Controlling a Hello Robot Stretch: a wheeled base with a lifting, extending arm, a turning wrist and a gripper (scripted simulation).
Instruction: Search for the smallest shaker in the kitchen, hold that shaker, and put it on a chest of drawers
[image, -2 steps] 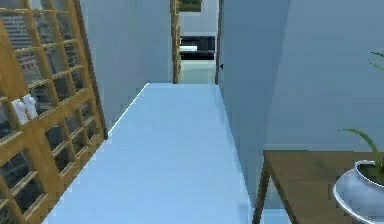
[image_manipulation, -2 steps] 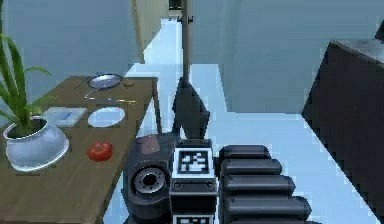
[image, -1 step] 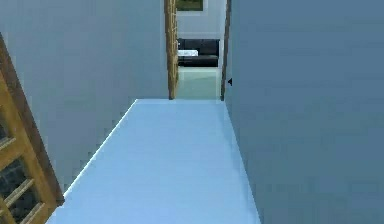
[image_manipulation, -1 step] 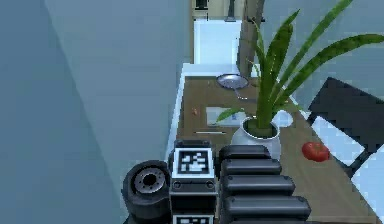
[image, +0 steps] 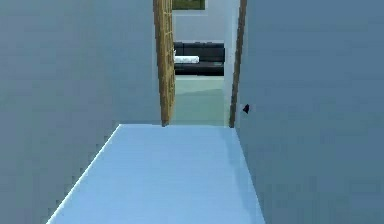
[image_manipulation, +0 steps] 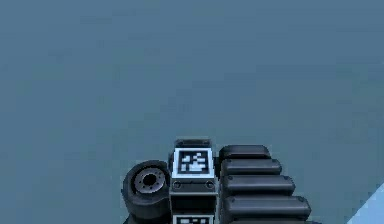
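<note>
ahead, wooden door (image: 164, 60); gripper (image_manipulation: 150, 188) before bare wall (image_manipulation: 190, 70)

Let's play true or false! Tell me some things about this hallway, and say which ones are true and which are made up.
1. The door stands open. True.
2. The sofa past the door is red. False: it is black.
3. A white thing lies on the sofa. True.
4. The floor in the hallway is brown. False: it is pale blue.
</note>
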